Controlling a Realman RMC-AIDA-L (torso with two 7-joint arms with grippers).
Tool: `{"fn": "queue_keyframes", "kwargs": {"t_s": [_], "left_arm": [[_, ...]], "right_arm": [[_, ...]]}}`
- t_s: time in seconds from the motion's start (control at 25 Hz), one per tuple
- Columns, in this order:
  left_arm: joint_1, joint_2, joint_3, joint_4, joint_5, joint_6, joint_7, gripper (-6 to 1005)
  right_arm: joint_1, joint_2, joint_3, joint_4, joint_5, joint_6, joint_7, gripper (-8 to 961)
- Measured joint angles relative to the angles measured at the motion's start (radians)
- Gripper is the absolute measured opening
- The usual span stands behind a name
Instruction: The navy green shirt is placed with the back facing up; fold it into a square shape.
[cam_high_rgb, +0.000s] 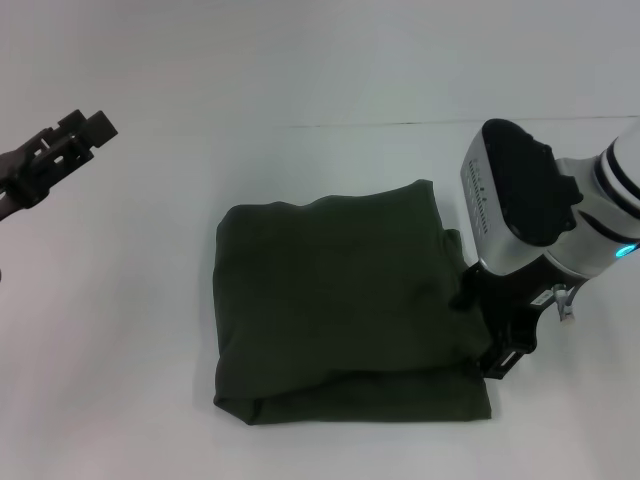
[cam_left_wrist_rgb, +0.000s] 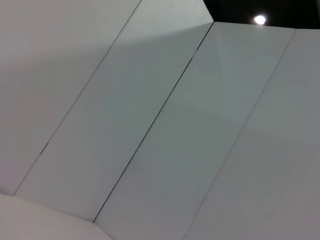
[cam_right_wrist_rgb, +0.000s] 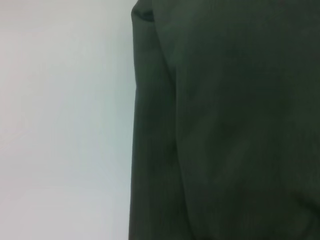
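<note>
The navy green shirt (cam_high_rgb: 340, 310) lies folded into a rough square in the middle of the white table, with layered edges along its near side. My right gripper (cam_high_rgb: 492, 328) is low at the shirt's right edge, its black parts touching the cloth. The right wrist view is close over the shirt (cam_right_wrist_rgb: 230, 125), showing its folded edge against the table. My left gripper (cam_high_rgb: 85, 128) is raised at the far left, well away from the shirt. The left wrist view shows none of the shirt.
The white table (cam_high_rgb: 130, 330) spreads around the shirt on all sides. A thin seam (cam_high_rgb: 380, 124) runs across it at the back. In the left wrist view there are only white wall panels (cam_left_wrist_rgb: 150, 125) and a ceiling light (cam_left_wrist_rgb: 259, 19).
</note>
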Motion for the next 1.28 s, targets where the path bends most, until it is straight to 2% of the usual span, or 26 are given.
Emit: {"fn": "queue_keyframes", "kwargs": {"t_s": [0.04, 0.28, 0.72, 0.96, 1.12, 1.28], "left_arm": [[0.000, 0.000, -0.003, 0.000, 0.000, 0.000, 0.001, 791], [0.000, -0.007, -0.015, -0.002, 0.000, -0.001, 0.012, 792], [0.006, -0.011, -0.029, 0.003, 0.000, 0.001, 0.022, 791], [0.002, -0.010, -0.031, 0.004, 0.000, 0.004, 0.025, 791], [0.000, -0.007, -0.043, 0.004, 0.000, 0.009, 0.025, 792], [0.000, -0.004, -0.050, 0.004, 0.000, 0.009, 0.025, 792]], "right_arm": [[-0.001, 0.002, -0.008, 0.002, 0.000, 0.008, -0.003, 941], [-0.009, 0.004, -0.063, 0.007, 0.005, 0.060, -0.003, 783], [-0.002, -0.002, -0.061, 0.002, 0.026, 0.045, -0.040, 327], [0.025, -0.006, -0.008, -0.006, 0.023, -0.027, -0.044, 187], [0.042, -0.008, 0.044, -0.077, 0.011, -0.141, -0.032, 94], [0.061, -0.004, 0.060, -0.118, -0.019, -0.267, -0.003, 41]]}}
